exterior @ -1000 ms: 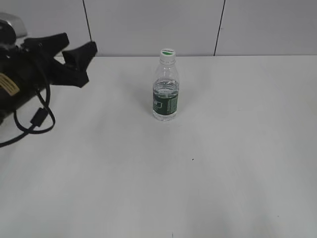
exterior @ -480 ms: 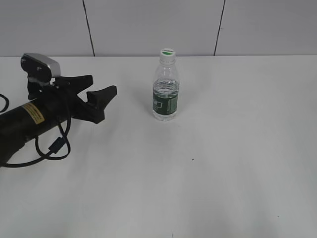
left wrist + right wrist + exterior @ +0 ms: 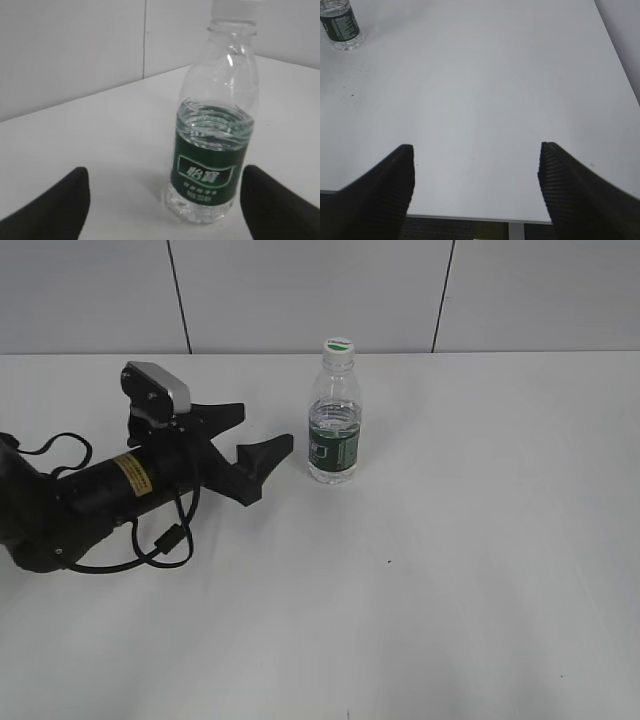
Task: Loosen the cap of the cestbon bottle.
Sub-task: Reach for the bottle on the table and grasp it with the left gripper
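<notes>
Clear plastic cestbon bottle (image 3: 334,430): stood upright mid-tabletop (image 3: 450,540), long axis vertical, white cap (image 3: 338,345) uppermost, untouched. Left hand (image 3: 256,436): spread wide, empty, just left of the bottle, apparently to steady its body. Right hand (image 3: 475,170): spread, empty, well to the right.

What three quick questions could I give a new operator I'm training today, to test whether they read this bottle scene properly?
1. True or false: the cap is on the cestbon bottle.
2. Which is nearer the bottle: A) the left gripper or B) the right gripper?
3. Fill in: the bottle stands ____ on the table.

Key:
1. True; the white cap sits on the neck.
2. A; the left gripper is open beside the bottle without touching it, while the right gripper's view shows the bottle far off in a corner.
3. upright
</notes>
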{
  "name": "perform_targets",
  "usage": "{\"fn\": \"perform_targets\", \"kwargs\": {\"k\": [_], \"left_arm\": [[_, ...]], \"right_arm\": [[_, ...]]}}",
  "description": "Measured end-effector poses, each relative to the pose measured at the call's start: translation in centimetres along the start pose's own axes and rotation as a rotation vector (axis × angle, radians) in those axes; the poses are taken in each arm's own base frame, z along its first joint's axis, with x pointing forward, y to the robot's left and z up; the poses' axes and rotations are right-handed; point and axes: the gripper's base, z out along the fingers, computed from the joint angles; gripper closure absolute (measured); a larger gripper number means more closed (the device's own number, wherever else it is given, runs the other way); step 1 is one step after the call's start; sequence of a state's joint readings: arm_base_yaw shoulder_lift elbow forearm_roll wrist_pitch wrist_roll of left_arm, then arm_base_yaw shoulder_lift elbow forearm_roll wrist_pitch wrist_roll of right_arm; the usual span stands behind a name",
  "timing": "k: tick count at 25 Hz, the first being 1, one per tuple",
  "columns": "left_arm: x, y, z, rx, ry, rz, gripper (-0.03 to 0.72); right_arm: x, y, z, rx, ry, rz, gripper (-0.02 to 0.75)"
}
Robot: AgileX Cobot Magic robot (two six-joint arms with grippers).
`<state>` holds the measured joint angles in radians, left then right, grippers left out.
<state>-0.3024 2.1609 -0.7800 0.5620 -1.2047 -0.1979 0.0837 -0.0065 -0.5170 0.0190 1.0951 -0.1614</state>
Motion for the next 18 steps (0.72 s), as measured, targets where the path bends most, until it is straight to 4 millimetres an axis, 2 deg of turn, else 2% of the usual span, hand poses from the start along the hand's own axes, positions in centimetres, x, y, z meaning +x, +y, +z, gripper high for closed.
{"fn": "perform_targets", "kwargs": {"k": [6, 18], "left_arm": [[0.9, -0.4, 2.6, 0.033, -0.017, 0.010, 0.129], [2.0, -1.5, 5.7, 0.056, -0.045, 0.010, 0.129]], "right_arm": [[0.0, 0.0, 0.0, 0.000, 0.000, 0.000, 0.148], [0.0, 0.0, 0.0, 0.000, 0.000, 0.000, 0.148]]}}
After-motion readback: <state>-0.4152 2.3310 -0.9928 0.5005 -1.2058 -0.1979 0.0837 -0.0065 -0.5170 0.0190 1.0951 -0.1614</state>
